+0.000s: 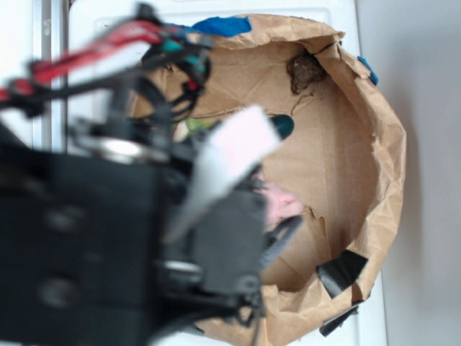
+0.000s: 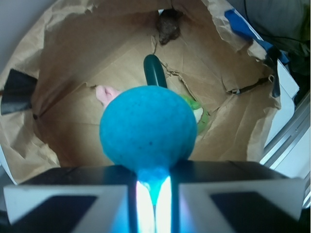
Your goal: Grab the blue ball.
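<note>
Blue ball point(image 2: 148, 128) pinched btwn end effector point(image 2: 154, 194) tips.

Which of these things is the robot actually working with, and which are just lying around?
In the job:
blue ball
gripper, closed on the ball

Lying about:
pink plush toy
dark green oblong toy
brown lump
paper-lined bin
</note>
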You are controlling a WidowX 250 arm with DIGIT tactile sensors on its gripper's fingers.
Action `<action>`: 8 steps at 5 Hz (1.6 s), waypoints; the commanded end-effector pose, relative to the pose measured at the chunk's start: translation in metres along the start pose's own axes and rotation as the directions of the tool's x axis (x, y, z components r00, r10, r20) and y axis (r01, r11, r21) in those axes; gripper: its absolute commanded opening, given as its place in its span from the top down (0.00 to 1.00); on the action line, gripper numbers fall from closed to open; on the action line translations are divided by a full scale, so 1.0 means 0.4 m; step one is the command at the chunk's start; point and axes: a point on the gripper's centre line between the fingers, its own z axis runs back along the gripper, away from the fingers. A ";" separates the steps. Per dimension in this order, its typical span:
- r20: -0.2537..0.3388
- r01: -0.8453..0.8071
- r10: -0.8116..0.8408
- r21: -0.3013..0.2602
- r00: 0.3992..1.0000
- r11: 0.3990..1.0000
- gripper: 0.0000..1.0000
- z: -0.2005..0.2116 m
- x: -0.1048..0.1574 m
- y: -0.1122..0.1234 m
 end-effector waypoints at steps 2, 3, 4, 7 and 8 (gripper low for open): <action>0.036 -0.018 0.020 -0.045 0.999 0.999 1.00 0.030 -0.010 0.027; 0.031 -0.028 0.029 -0.040 0.999 0.999 1.00 0.026 -0.010 0.025; 0.025 -0.043 0.044 -0.034 0.999 0.998 1.00 0.018 0.007 0.022; 0.011 -0.056 0.057 -0.049 0.998 0.997 1.00 0.019 0.025 0.025; 0.012 -0.064 0.064 -0.050 0.998 0.997 1.00 0.017 0.033 0.025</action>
